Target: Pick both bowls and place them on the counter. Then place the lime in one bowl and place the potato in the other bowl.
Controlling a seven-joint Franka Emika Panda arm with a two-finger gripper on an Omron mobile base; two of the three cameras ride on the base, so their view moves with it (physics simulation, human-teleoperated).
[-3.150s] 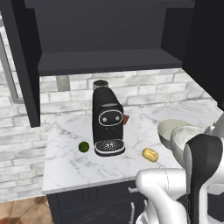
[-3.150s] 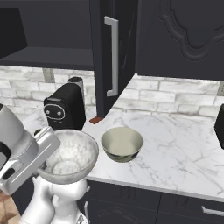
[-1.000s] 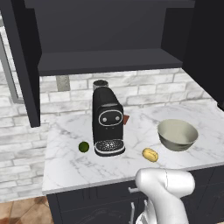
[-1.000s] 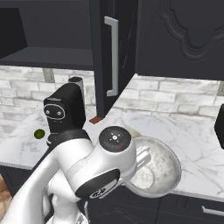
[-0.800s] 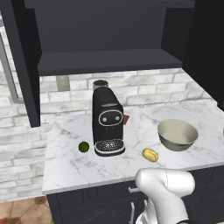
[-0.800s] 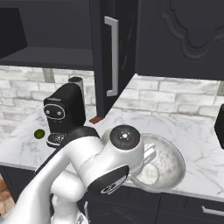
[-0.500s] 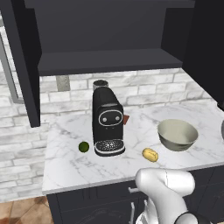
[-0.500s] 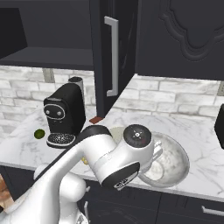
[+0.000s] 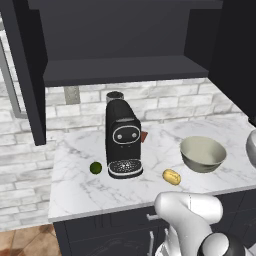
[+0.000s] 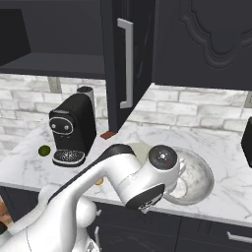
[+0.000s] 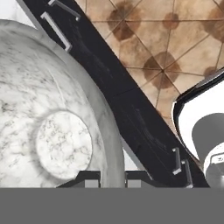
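Currently jaws (image 11: 112,177) grasp the marbled bowl (image 10: 194,179) by its rim, over the surface (image 10: 231,197); olive bowl (image 9: 202,154), potato (image 9: 171,176), lime (image 9: 95,168) beside coffee machine (image 9: 123,140).

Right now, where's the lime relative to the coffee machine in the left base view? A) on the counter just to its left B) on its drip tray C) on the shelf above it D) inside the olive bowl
A: the lime sits on the counter just left of the coffee machine, beside its base, not on the drip tray.
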